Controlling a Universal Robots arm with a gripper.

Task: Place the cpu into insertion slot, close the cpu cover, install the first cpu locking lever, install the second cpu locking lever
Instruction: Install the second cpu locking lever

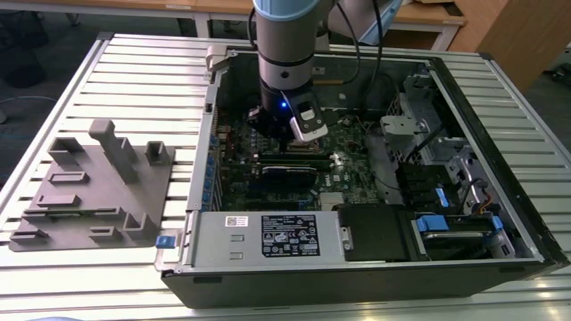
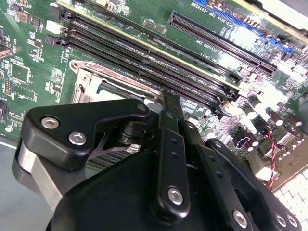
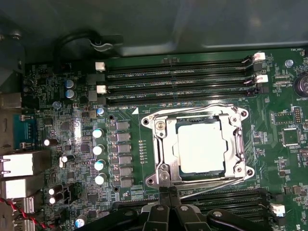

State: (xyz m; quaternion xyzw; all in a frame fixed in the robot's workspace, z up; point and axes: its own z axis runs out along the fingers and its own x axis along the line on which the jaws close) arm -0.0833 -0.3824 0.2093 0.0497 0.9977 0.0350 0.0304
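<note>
The open computer case (image 1: 375, 267) sits on a ribbed metal counter (image 1: 134, 73); the fingers (image 3: 168, 195) are pressed together, holding nothing, beside the cpu cover (image 3: 163, 144).

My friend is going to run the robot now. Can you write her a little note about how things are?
Gripper: fingers together, holding nothing, tips at the socket's edge by a thin lever.
The cpu sits in the insertion slot on the green board.
The cpu cover looks closed over it, chip showing through the window.
Done: cpu placed, cover down.
Left: whether the locking levers are latched cannot be told; check both.
</note>
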